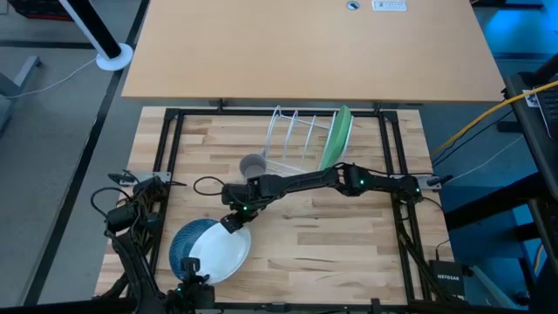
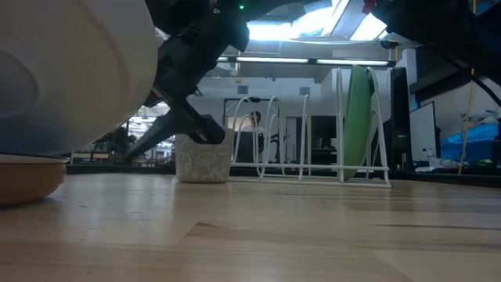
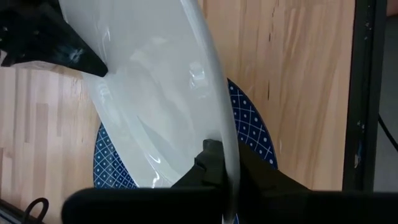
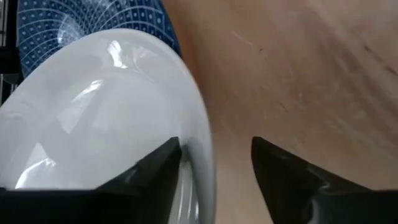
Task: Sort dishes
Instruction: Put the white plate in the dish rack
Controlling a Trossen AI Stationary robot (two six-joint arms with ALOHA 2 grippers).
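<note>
Small grey cup (image 1: 253,164) just beside white wire rack (image 1: 292,131) on wooden table (image 1: 349,235).

Even overhead light fell on the bench (image 1: 331,235), with soft, short shadows. In the low view, bright ceiling panels at upper centre backlit the arm into silhouette, and the near white plate (image 2: 70,70) at upper left was a blur. Glare streaks lay on it in both wrist views.

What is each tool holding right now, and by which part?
Left tool grips the white plate by its rim, tilted over the dark blue plate. Right tool straddles the opposite rim, fingers still apart, not yet clamped.
</note>
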